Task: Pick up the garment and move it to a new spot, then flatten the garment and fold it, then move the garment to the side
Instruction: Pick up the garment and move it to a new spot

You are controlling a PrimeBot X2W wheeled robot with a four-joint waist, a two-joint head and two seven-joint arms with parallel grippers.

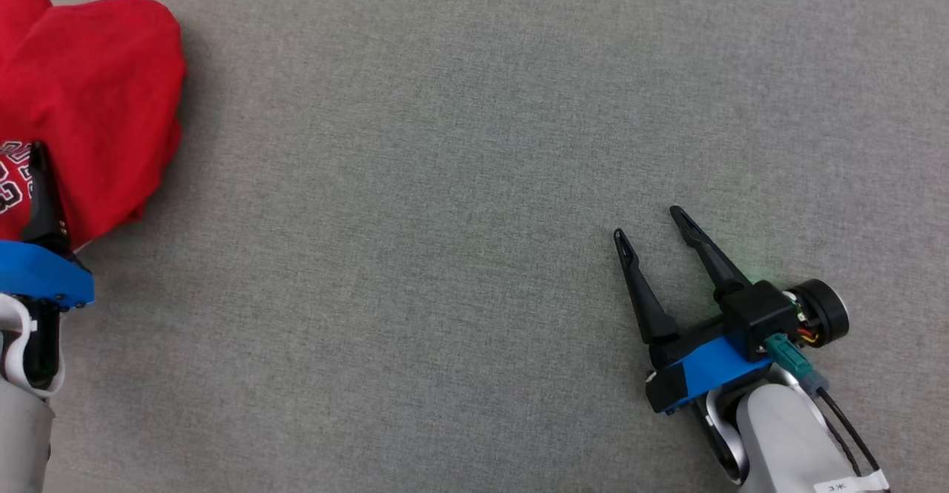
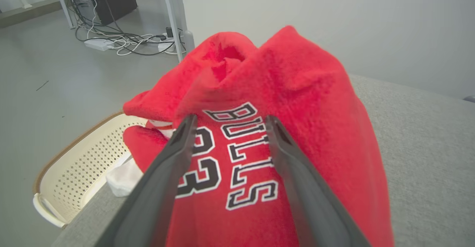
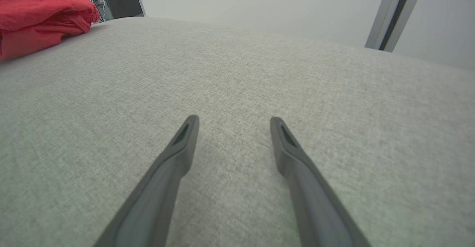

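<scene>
The left gripper's (image 2: 230,122) fingers spread wide over a bunched red fleece garment (image 1: 96,100) at the grey fabric counter's (image 1: 445,182) edge, beside a cream perforated basket (image 2: 74,165); the right gripper's (image 1: 649,224) fingers stand wide, empty.

The garment (image 2: 304,102) is bright red, its lettering black outlined white. The counter (image 1: 445,182) is speckled grey weave. The basket (image 2: 74,165) is cream, perforated in dots, brown-rimmed. The left pincer (image 2: 231,117) and right pincer (image 1: 647,222) are black.
</scene>
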